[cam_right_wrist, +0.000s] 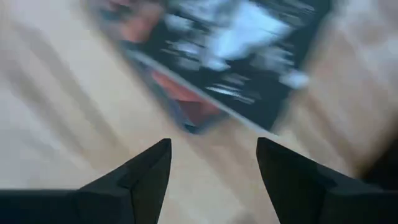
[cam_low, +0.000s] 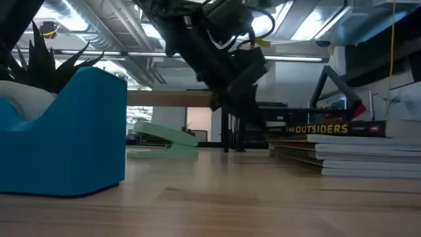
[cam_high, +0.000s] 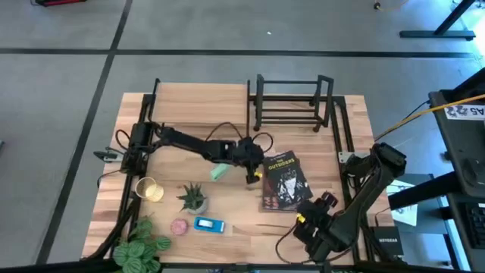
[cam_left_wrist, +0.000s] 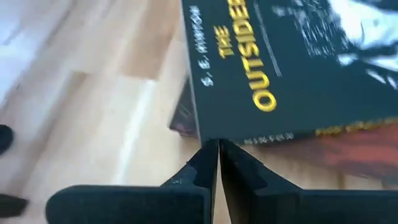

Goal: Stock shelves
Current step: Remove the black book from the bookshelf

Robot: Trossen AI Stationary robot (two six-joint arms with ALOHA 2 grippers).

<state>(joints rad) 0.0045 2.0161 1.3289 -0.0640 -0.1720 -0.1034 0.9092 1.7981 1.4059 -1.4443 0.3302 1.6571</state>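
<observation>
the left gripper (cam_high: 253, 176) sits at the far-left corner of the book stack (cam_high: 283, 180), fingers (cam_left_wrist: 239, 171) pressed together and empty, just touching the top cover's edge. the books lie flat at mid-table, long axis running toward the black book rack (cam_high: 291, 100) at the far edge — the wood-topped shelf (cam_high: 201, 102) is beside it. the right gripper (cam_high: 312, 213) hovers just beyond the stack's near-right end, fingers spread wide, holding nothing. both are close; the left is nearer. the rack looks empty — nothing stocked.

Blue tape dispenser (cam_high: 209, 224), potted succulent (cam_high: 193, 199), leafy plant (cam_high: 142, 246), pink ball (cam_high: 179, 226).
</observation>
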